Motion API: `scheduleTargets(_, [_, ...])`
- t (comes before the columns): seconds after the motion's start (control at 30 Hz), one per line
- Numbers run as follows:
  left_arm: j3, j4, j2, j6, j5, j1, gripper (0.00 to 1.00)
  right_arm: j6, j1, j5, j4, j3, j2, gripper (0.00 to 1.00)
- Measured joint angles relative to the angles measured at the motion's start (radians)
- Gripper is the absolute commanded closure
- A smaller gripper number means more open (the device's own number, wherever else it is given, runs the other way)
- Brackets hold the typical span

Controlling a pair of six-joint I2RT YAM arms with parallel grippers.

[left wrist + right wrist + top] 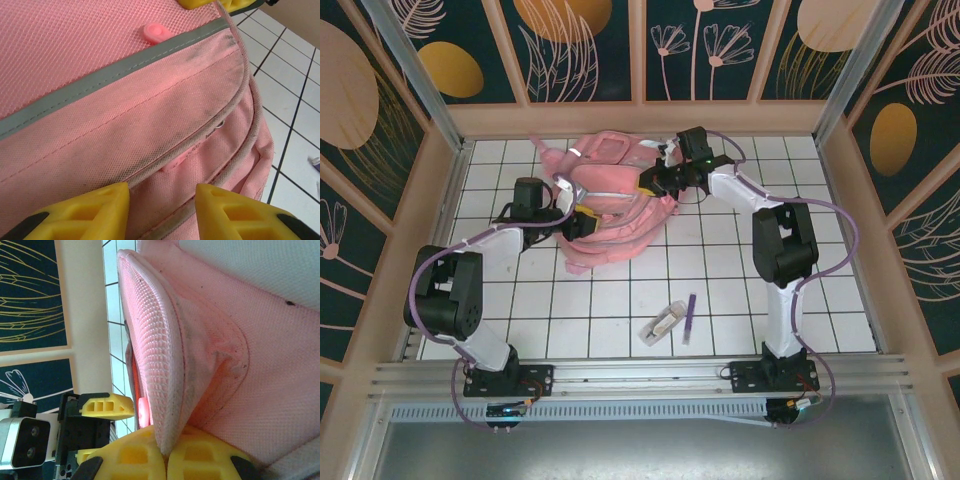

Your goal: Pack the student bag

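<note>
The student bag [615,205], a big soft pink backpack, lies crumpled at the back middle of the tiled table. My left gripper [582,222] is at its near left side. In the left wrist view this gripper [162,212] stands open, its yellow fingers [90,212] apart over a piped front-pocket seam of the bag [125,100], pinching nothing. My right gripper [655,182] is at the bag's right edge. It [166,455] is shut on a padded mesh fold of the bag [150,340], holding that fold up. A pink zip pull [156,32] shows above the grey strip.
A small clear-and-white case [663,322] and a purple pen [689,318] lie side by side near the table's front middle. Wooden walls [640,118] enclose the white tiled table [827,195] at the back and sides. The left gripper's finger [107,406] shows beside the held fold.
</note>
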Motion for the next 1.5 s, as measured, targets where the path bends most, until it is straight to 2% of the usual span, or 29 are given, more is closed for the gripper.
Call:
scheduleTargets(0.13, [0.0, 0.015, 0.003, -0.005, 0.017, -0.011, 0.7, 0.018, 0.0, -0.008, 0.016, 0.0, -0.001, 1.0])
scheduleTargets(0.23, [-0.008, 0.047, 0.003, -0.014, 0.019, -0.045, 0.79, 0.043, 0.0, -0.013, 0.042, -0.003, -0.003, 1.0])
scheduleTargets(0.33, [-0.076, 0.15, -0.015, -0.054, 0.018, -0.072, 0.86, 0.077, 0.0, -0.014, 0.09, -0.031, -0.02, 1.0])
scheduleTargets(0.47, [-0.184, 0.329, -0.039, -0.15, -0.008, -0.077, 0.85, 0.137, 0.002, -0.043, 0.148, -0.068, -0.035, 1.0])
scheduleTargets(0.6, [-0.221, 0.446, -0.039, -0.208, -0.053, -0.08, 0.76, 0.161, 0.003, -0.051, 0.195, -0.072, -0.035, 1.0])
scheduleTargets(0.67, [-0.221, 0.476, -0.039, -0.212, -0.062, -0.08, 0.75, 0.164, 0.0, -0.053, 0.217, -0.074, -0.036, 1.0])
scheduleTargets(0.77, [-0.214, 0.497, -0.026, -0.2, -0.056, -0.08, 0.74, 0.165, -0.003, -0.059, 0.253, -0.093, -0.04, 1.0])
scheduleTargets(0.93, [-0.22, 0.529, -0.009, -0.16, -0.057, -0.079, 0.68, 0.153, -0.003, -0.06, 0.274, -0.112, -0.044, 1.0])
scheduleTargets(1.13, [-0.237, 0.555, -0.023, 0.01, -0.061, -0.094, 0.68, 0.099, -0.001, -0.073, 0.292, -0.127, -0.051, 1.0])
scheduleTargets(1.23, [-0.236, 0.555, -0.027, 0.071, -0.058, -0.109, 0.71, 0.041, 0.009, -0.08, 0.291, -0.127, -0.051, 1.0])
scheduleTargets(1.33, [-0.235, 0.549, -0.026, 0.106, -0.045, -0.112, 0.81, -0.013, 0.015, -0.08, 0.285, -0.127, -0.052, 1.0])
scheduleTargets(1.43, [-0.233, 0.549, -0.02, 0.121, -0.035, -0.112, 0.84, -0.05, 0.017, -0.081, 0.28, -0.127, -0.052, 1.0])
scheduleTargets(1.5, [-0.233, 0.549, -0.014, 0.121, -0.034, -0.114, 0.82, -0.069, 0.017, -0.08, 0.271, -0.127, -0.052, 1.0])
